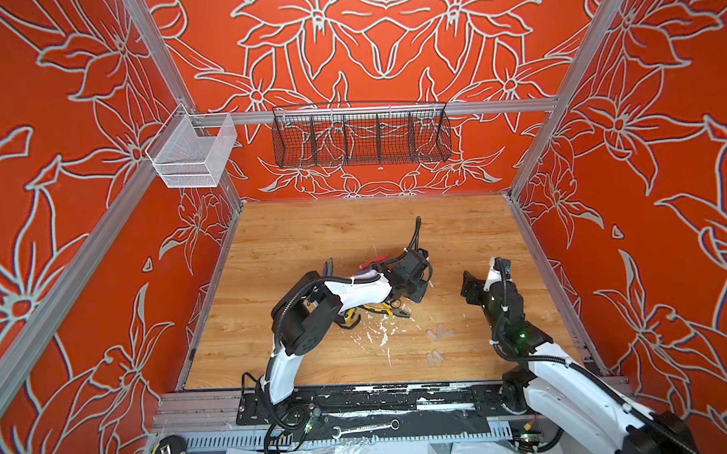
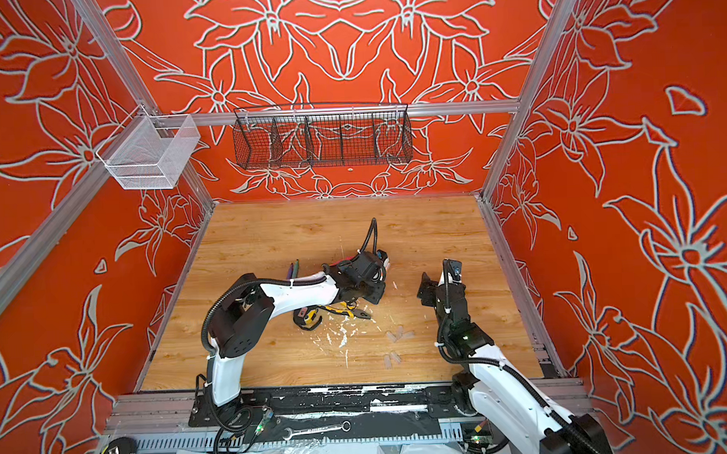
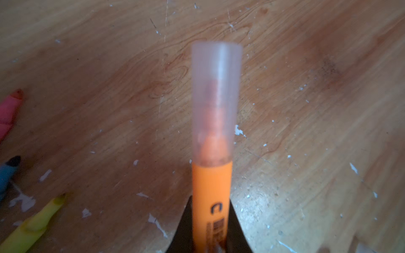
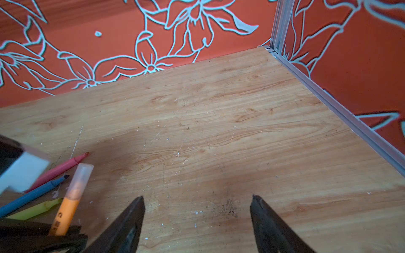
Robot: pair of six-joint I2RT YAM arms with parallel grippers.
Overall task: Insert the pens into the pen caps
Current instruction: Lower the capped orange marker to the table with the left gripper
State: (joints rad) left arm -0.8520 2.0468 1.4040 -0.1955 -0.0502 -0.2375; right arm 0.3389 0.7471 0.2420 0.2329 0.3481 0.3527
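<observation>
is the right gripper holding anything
No, the right gripper stands open over the wooden table, with nothing between its jaws.

Left fingers point(image 3: 183, 232) tight in a grip, right fingers point(image 4: 129, 223) wide apart.

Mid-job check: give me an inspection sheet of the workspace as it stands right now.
Surface: wooden tabletop, scratched, with white flecks towards the front.
Job's things: orange marker pen has a clear plastic cap over its tip; pink marker pen, blue marker pen and yellow marker pen lie uncapped; loose clear caps lie on the table.
Clutter: yellow-and-black-handled pliers.
Grippers: left gripper shut on the orange marker pen; right gripper open, holding nothing.
Cables: black ribbed cable arches over the left wrist.
Surroundings: black wire basket and white mesh basket hang on the frame.
</observation>
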